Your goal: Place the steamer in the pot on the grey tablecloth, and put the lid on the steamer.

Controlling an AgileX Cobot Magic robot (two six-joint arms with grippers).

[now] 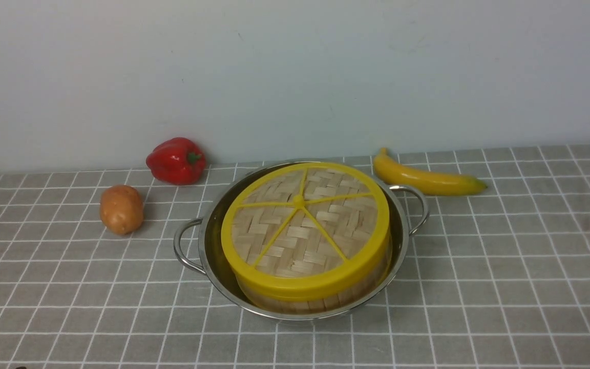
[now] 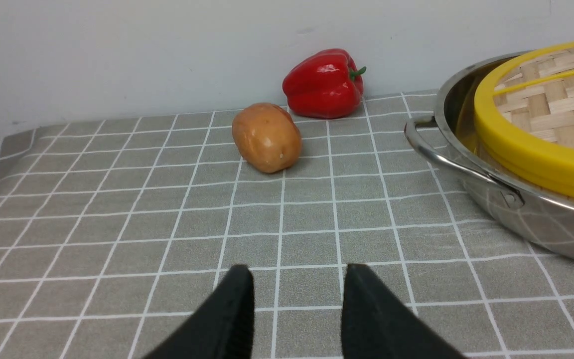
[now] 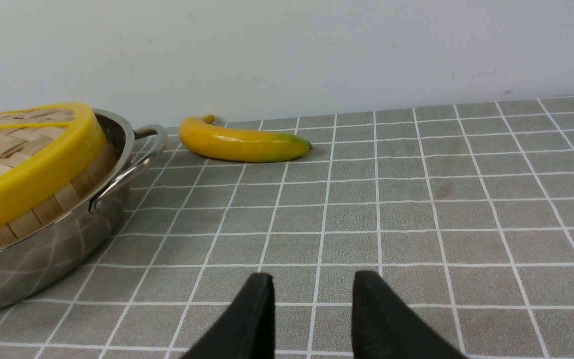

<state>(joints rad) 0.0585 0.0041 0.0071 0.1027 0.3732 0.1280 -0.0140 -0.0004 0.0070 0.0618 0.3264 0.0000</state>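
Pot (image 1: 213, 256): sits on the grey cloth (image 1: 505, 266) at centre frame in the front view, its two wire handles pointing left and right.
Steamer (image 1: 305, 300): inside the pot; only its bamboo wall shows, under the lid, toward the lower edge of the pot.
Lid (image 1: 305, 230): on top of the steamer, spokes up; it looks slightly tilted, higher at the near side, though the camera angle may account for that.
Left end effector (image 2: 297, 299): low over bare cloth, fingers spread with a gap between them, pinching nothing.
Right end effector (image 3: 312, 304): likewise spread and empty over bare cloth.
Key relation: the pot lies at the right edge of the left wrist picture and the left edge of the right wrist picture, so it sits between the two arms, apart from both; neither looks clearly nearer.
Others: pepper (image 1: 176, 160) and potato (image 1: 121, 209) upper left of the pot, banana (image 1: 428, 177) upper right.
Judgement: both steps appear done; at most the lid might need seating flat.
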